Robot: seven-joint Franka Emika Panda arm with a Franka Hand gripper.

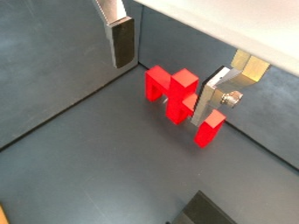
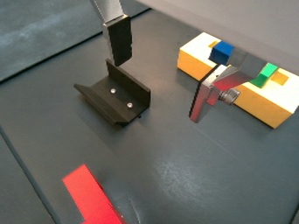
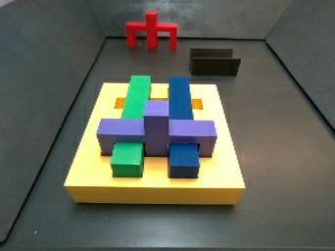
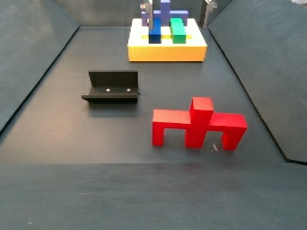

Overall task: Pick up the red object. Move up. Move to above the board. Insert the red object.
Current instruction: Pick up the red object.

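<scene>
step: picking up red piece [image 4: 198, 125] | piece standing on counter [image 4: 72, 108], at 4 o'clock from fixture [image 4: 113, 87] | end effector [image 1: 170, 66] hovering above, spread wide, empty | advice: centering on upright stub, lowering straight before closing

The gripper [image 1: 167, 68] hung above the dark grey desk [image 1: 82, 166] with its flat silver fingers [image 1: 121, 42] spread and nothing between them. Below and between the fingers in a wrist view stood the red branched block [image 1: 176, 98], with bare desk on its near side. In a wrist view the dark L-shaped fixture [image 2: 117, 95] sat just under one finger, and the yellow board with blue, green and purple blocks [image 2: 239, 86] rose just behind the opposite finger. Open desk separated fixture and board.
</scene>
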